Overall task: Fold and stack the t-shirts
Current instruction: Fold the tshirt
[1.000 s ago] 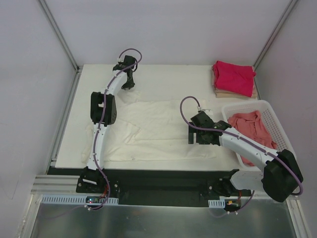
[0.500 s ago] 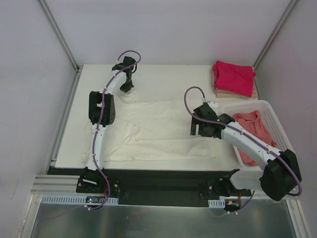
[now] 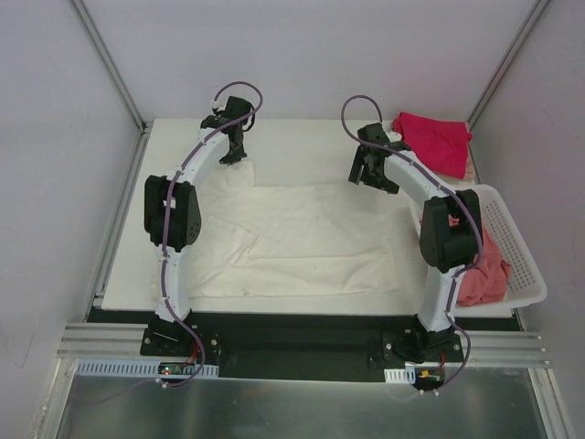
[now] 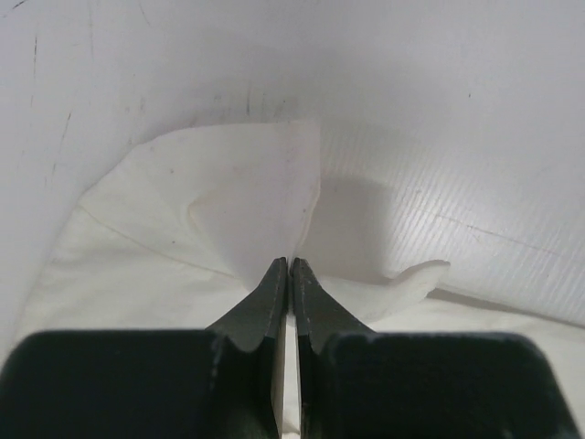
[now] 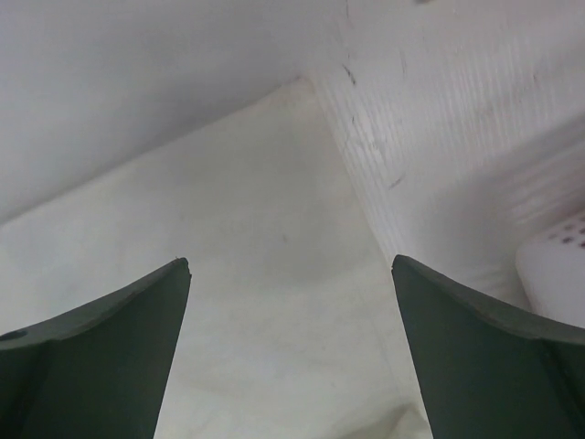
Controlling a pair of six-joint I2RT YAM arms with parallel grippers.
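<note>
cream t-shirt (image 3: 311, 242): spread mid-table, unfolded; your job now.
left gripper (image 3: 232, 155): clamped on its far left corner.
right gripper (image 3: 370, 176): fingers apart, at its far right edge.
magenta-red t-shirt (image 3: 430, 142): folded, far right corner; stack begun.
salmon-pink t-shirt (image 3: 484, 274): lies in white basket (image 3: 518, 242), untouched.

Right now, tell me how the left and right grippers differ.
The left gripper has its jaws shut, pinching the cream t-shirt; the right gripper has its jaws wide open, holding nothing. The left is at the shirt's far left corner, the right near its far right corner. Both are over that shirt's far edge.
</note>
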